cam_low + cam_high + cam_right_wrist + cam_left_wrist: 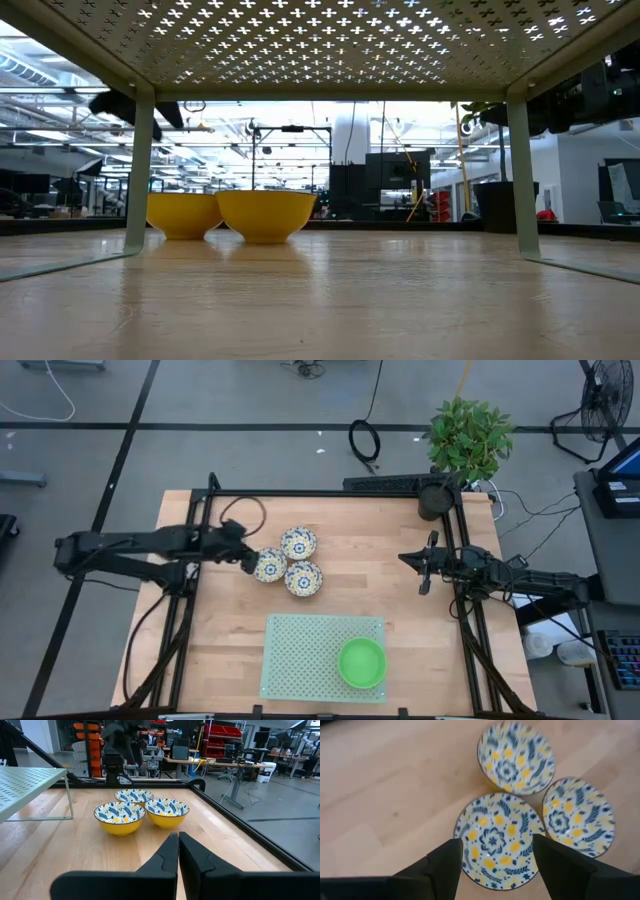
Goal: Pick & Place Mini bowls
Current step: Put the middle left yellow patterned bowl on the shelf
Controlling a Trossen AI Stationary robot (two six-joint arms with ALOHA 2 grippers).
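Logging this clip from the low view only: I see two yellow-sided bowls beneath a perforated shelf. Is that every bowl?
Observer: No. The high view shows three floral bowls clustered together.
Operator: Anything on top of the shelf?
Observer: A green bowl sits on the perforated shelf, near its right end.
Operator: And the grippers?
Observer: The left gripper is open above and just left of the leftmost floral bowl; the right gripper hangs shut, well off to the right.
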